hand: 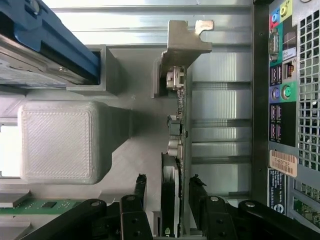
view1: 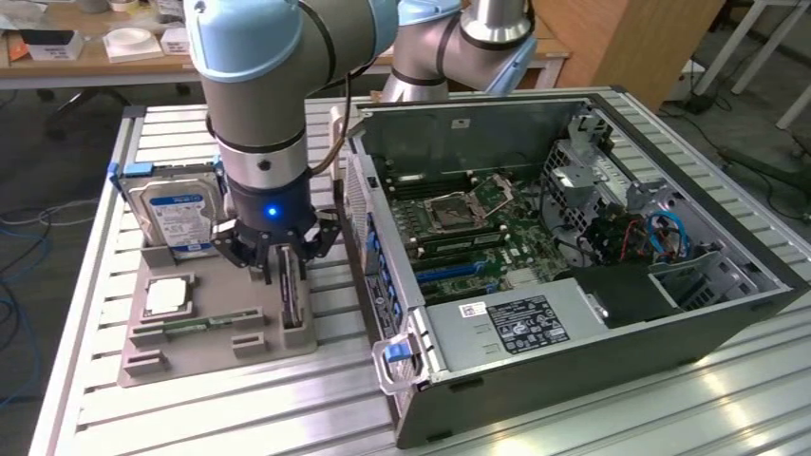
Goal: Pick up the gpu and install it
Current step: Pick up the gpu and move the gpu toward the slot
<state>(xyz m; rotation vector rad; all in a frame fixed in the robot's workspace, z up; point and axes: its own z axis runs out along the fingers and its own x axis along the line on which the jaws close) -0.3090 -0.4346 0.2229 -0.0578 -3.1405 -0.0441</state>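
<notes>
Slatted metal tabletop (view1: 228, 418) carries an open computer case (view1: 571, 380) on the exterior view's right, its motherboard exposed. Just beside the case, on the left, a robot arm (view1: 260, 85) hangs straight down over a grey tray (view1: 190, 361). A hard drive (view1: 175, 214) stands at the tray's far end. The gpu (view1: 294, 299) stands on edge in the tray slot nearest the case. Jaws stand wide, one on each side of the gpu, a gap showing on both sides.

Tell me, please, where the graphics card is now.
The graphics card stands on edge in the grey tray, on the exterior view's left of the computer case, inside the open gripper.
</notes>
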